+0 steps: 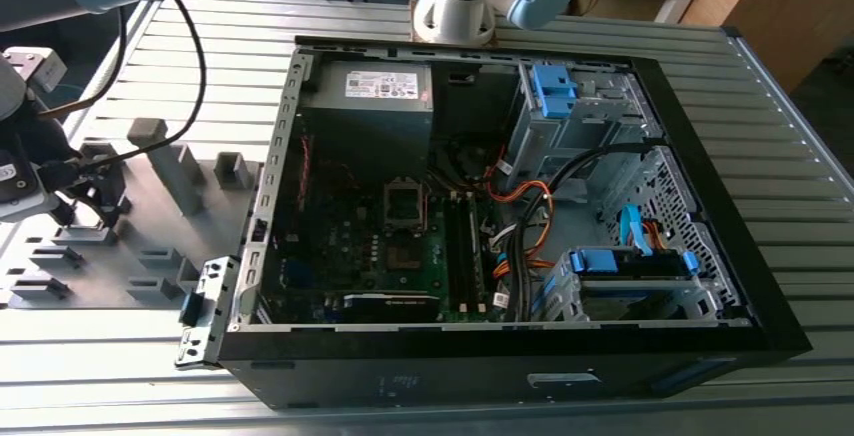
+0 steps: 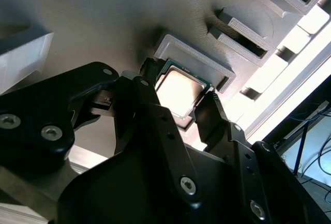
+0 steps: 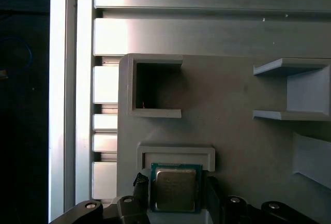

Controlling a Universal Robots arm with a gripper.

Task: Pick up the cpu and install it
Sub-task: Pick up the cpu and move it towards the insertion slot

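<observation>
Over at the exterior view's left, the gripper (image 1: 88,204) hangs low above a grey holder plate (image 1: 158,268) on the slatted table (image 1: 801,286). In both wrist views its black fingers (image 2: 147,97) are about half open and closing, on either side of the cpu (image 3: 176,189) but not yet gripping it, with the chip lying silver face up inside its raised grey frame (image 3: 176,154). Further right stands the open computer case (image 1: 747,296), its dark socket (image 1: 407,206) well apart from the chip.
</observation>
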